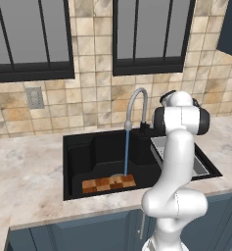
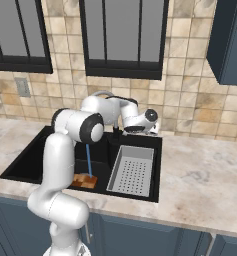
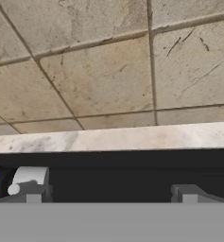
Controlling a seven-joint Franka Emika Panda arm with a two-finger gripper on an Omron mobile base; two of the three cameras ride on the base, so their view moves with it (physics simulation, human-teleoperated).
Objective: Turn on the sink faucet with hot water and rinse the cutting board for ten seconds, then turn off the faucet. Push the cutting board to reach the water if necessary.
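cutting board (image 1: 108, 184) beside grey drainer tray (image 2: 133, 172).

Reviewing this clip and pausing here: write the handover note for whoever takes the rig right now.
Gripper: open, holding nothing, by the back wall of the sink, close to the faucet's handle.
Sink faucet: on; water falls in a straight stream.
Cutting board: flat on the sink floor near the front wall, the stream landing at its rear edge.
Done: faucet on, board under water.
Left: finish the rinse, turn the faucet off. Whether hot was chosen cannot be told.
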